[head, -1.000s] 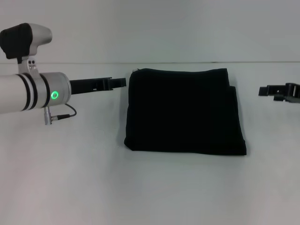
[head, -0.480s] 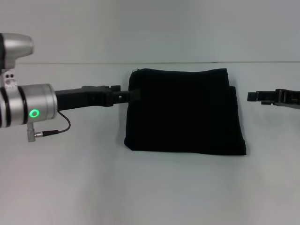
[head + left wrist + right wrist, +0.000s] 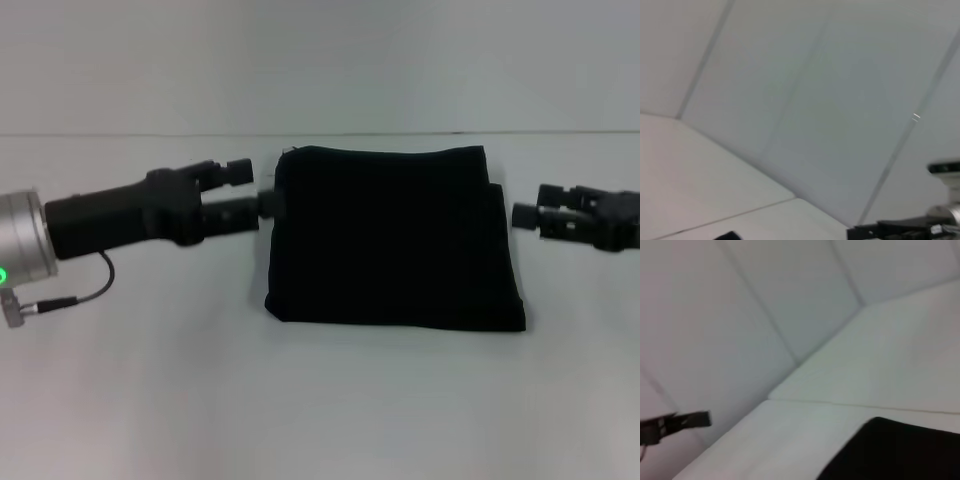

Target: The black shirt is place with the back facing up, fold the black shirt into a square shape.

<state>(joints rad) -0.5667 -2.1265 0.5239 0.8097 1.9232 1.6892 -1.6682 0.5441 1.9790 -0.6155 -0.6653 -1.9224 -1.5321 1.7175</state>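
Lying mid-bench, the black shirt (image 3: 393,238) is already down to a near-square bundle, near edge straight, right side showing a stepped double layer. It looks soft and light, so it'll sag if lifted by one point; best taken at the corners or along a folded edge, both layers pinched together so nothing slides apart. The white bench (image 3: 320,400) has open room in front and on both sides. Further back, the left gripper (image 3: 262,203) sits just at the shirt's far-left edge, touching or nearly so, and its fingers are set wide open. The right gripper (image 3: 527,215) hovers just off the right edge, clear of the cloth; its fingers are open too, though how wide can't be made out. Beyond, a plain wall.
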